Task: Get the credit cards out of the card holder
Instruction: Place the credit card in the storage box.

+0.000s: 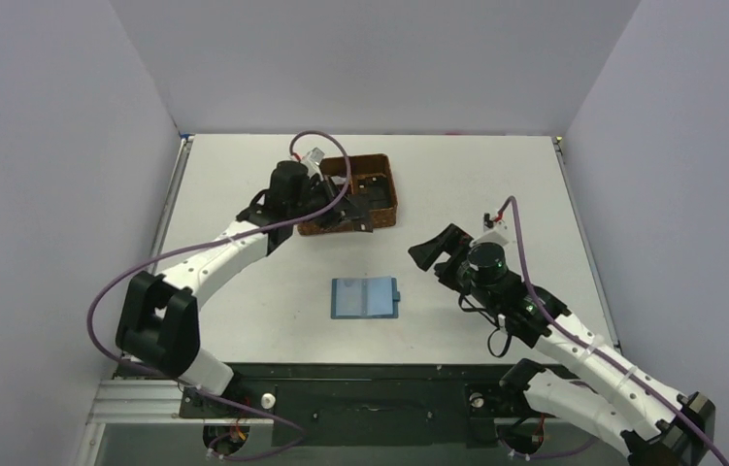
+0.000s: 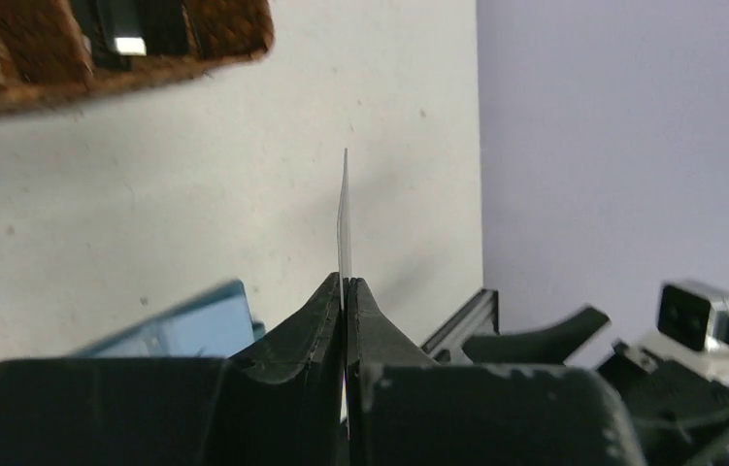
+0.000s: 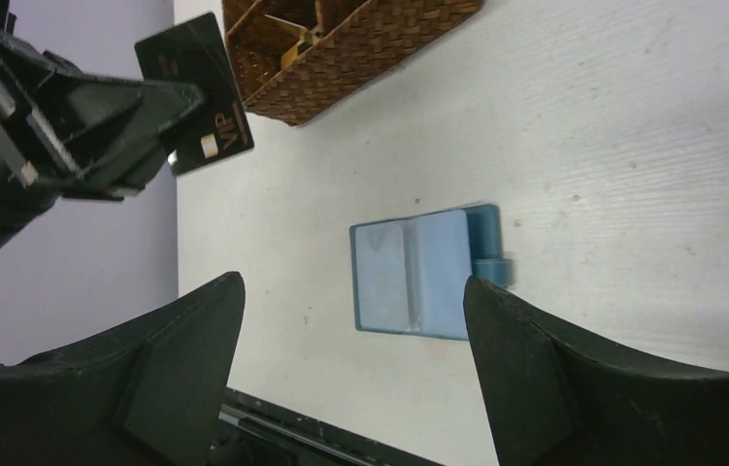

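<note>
Table: white top, walled on three sides. The card holder serves as the reference for all positions below.

Left arm: reaches from the near left, past the card holder's left side, to the far side of it.

Right arm: comes in from the near right and ends off the card holder's right edge.

Basket: brown woven, divided into compartments, sits on the table beyond the card holder, apart from it.

Card holder: teal-blue, lies open and flat on the table with its grey-blue pockets facing up. Its snap tab sticks out on the right edge. Nothing touches it.

Right gripper: jaws spread wide with nothing between them. It is raised off the table to the right of the card holder and slightly beyond it. Its wrist view looks down on the card holder between the two fingers.

Left gripper: fingers pressed together, pinching a black card by one edge. The card is held in the air beyond the card holder, at the basket side that faces it. Over the basket or just short of it: cannot tell.

Tan-gold card: leans tilted inside one basket compartment, well beyond the card holder.
</note>
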`<move>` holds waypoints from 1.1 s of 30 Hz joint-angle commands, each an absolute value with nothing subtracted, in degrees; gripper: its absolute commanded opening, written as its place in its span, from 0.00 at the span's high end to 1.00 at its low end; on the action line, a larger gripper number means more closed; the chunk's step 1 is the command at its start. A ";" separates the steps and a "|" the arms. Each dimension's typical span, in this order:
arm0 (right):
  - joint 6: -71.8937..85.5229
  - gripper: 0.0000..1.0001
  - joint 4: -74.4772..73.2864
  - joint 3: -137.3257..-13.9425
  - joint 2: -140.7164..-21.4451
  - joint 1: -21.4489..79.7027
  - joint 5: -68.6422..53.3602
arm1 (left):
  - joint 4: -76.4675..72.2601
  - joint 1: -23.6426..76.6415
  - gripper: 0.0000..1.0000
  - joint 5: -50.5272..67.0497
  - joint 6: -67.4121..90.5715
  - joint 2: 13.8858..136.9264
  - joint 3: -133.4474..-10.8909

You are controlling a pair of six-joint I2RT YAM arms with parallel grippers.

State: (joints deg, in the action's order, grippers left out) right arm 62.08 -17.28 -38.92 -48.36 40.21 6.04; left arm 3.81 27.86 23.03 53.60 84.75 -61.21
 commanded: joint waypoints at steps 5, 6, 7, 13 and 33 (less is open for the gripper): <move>59.84 0.21 -28.02 -40.21 -41.91 40.27 13.23 | 7.73 26.61 1.00 14.91 46.58 101.95 -77.23; 59.85 0.21 -28.47 -40.20 -41.39 40.26 13.39 | 7.60 26.49 1.00 14.75 46.45 104.28 -78.88; 59.76 0.21 -29.31 -40.10 -40.47 40.31 13.72 | 7.26 26.11 1.00 14.89 46.46 105.36 -79.74; 59.65 0.21 -31.84 -40.23 -38.13 40.28 14.64 | 7.12 25.03 1.00 15.92 46.74 113.42 -86.13; 58.82 0.20 -31.34 -40.98 -40.60 40.42 13.34 | 10.97 23.64 0.64 18.51 45.94 120.38 -97.17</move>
